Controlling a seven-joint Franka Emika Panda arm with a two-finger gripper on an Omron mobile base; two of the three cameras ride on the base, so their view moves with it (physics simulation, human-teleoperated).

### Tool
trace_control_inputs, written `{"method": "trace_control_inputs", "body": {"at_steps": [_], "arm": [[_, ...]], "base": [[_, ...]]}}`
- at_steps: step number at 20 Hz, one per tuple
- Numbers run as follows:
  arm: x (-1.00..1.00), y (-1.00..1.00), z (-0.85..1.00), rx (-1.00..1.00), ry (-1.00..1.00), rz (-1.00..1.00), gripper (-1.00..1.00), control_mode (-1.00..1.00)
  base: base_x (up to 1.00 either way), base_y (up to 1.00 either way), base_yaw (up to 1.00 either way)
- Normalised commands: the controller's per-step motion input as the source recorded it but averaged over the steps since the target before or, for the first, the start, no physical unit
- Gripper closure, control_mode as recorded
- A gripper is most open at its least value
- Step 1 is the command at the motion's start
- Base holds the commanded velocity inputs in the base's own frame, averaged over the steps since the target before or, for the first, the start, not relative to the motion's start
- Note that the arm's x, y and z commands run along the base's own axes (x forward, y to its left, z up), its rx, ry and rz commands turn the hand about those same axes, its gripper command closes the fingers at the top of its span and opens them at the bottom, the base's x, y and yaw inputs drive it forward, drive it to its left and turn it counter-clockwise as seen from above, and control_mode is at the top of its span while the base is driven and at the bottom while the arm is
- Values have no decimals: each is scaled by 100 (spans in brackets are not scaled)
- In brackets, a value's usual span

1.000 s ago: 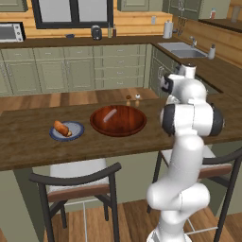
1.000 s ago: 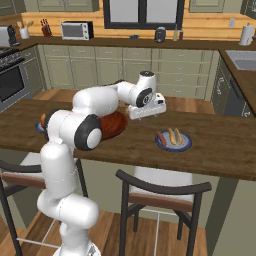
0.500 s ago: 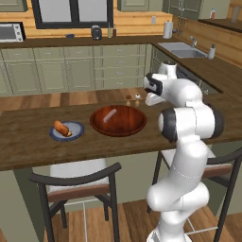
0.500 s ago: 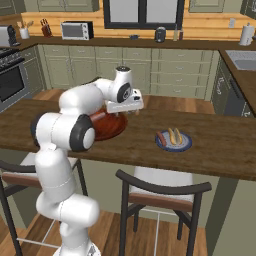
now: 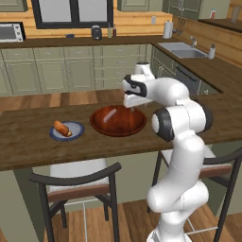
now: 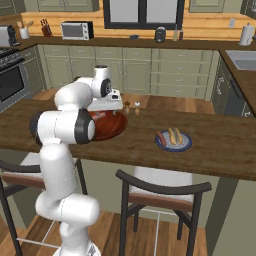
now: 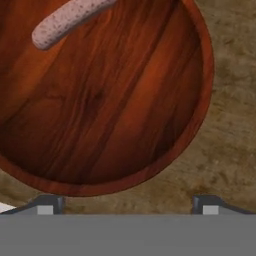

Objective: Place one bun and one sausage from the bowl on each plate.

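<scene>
The bowl [image 5: 118,121] sits on the wooden counter [image 5: 28,146], between the two plates. It holds one sausage [image 7: 67,21], a pale pinkish speckled link lying toward one side of the bowl floor; the same link shows as a light streak inside the bowl in the left base view [image 5: 108,115]. The rest of the bowl interior is bare wood.

The left plate [image 5: 67,131] sits near the bowl's left side, apart from it. It holds one bun-coloured piece [image 5: 62,128] lying across its centre; whether this is a bun or a sausage cannot be told.

The right plate [image 6: 173,141] sits well apart from the bowl, to its right. It holds a sausage [image 6: 161,137] and a bun [image 6: 174,135] lying side by side.

The gripper [image 7: 127,202] hangs above the right edge of the bowl, pointing down. Its fingertips [image 7: 46,204] stand wide apart with nothing between them.

Two small shakers [image 6: 131,105] stand on the far side of the counter, just beyond the bowl.
</scene>
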Motion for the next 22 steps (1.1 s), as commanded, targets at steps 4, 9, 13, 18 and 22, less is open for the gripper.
{"method": "trace_control_inputs", "body": {"at_steps": [4,9,13,18,22], "arm": [[0,10,-22,10,1,8,-100,-100],[27,70,-30,4,1,1,-100,-100],[84,78,-11,0,3,-2,-100,-100],[96,69,-13,0,-2,-16,-100,-100],[54,9,-1,0,0,-10,-100,-100]], "base": [[0,0,0],[0,0,0],[0,0,0],[0,0,0],[0,0,0]]}}
